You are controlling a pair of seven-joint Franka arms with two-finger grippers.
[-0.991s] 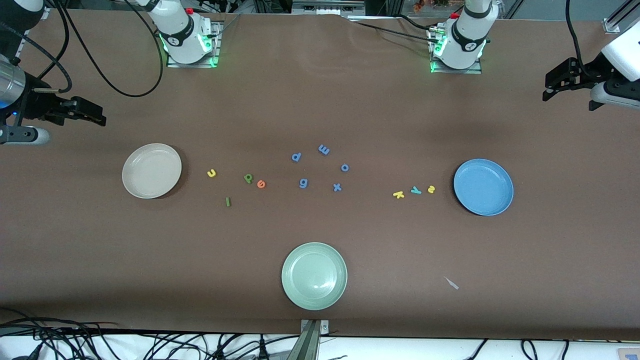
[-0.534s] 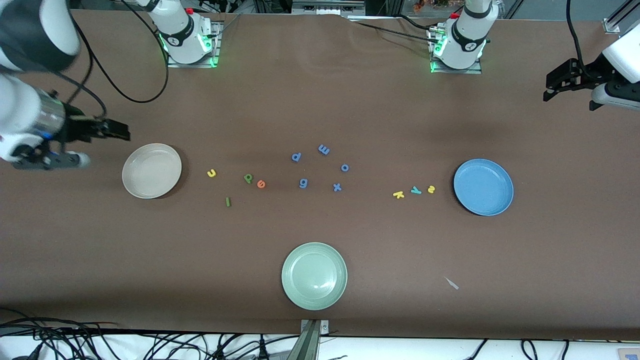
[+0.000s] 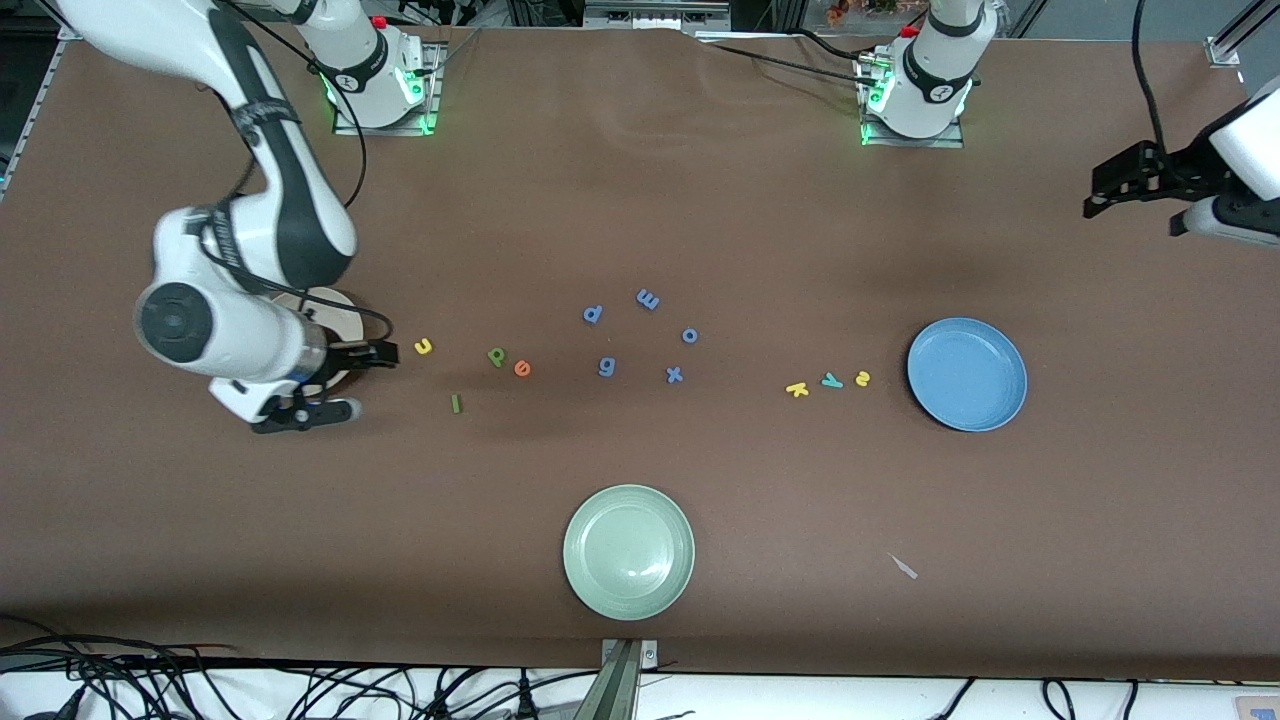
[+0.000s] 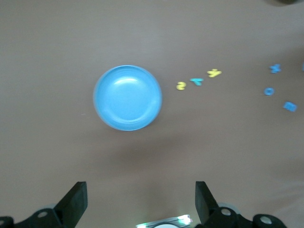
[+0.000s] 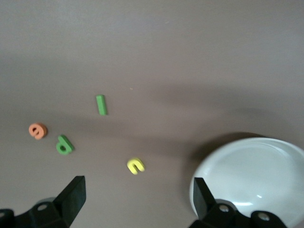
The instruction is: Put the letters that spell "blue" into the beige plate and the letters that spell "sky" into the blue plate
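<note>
1. You have a plain brown desk (image 3: 640, 200).
2. Your beige plate (image 5: 266, 171) is plain cream; your blue plate (image 3: 967, 374) is plain medium blue; the third plate (image 3: 628, 552) is pale green.
3. Your "blue" letters: yellow "u" (image 3: 423, 347), light green "b" (image 3: 497, 356), orange "e" (image 3: 522, 369), dark green "l" (image 3: 456, 403).
4. Your "sky" letters: yellow "k" (image 3: 797, 389), teal "y" (image 3: 832, 379), yellow "s" (image 3: 863, 378).
5. The middle letters (image 3: 640, 335) are all blue.
6. Both claws, right claw (image 3: 385, 353) and left claw (image 3: 1098, 193), are black on white arms.

The right arm is covering most of the beige plate (image 3: 338, 306) in the front view, leaving only slivers of rim showing; the right wrist view's edge is cutting that plate off. The left arm is running off the front view's edge.
</note>
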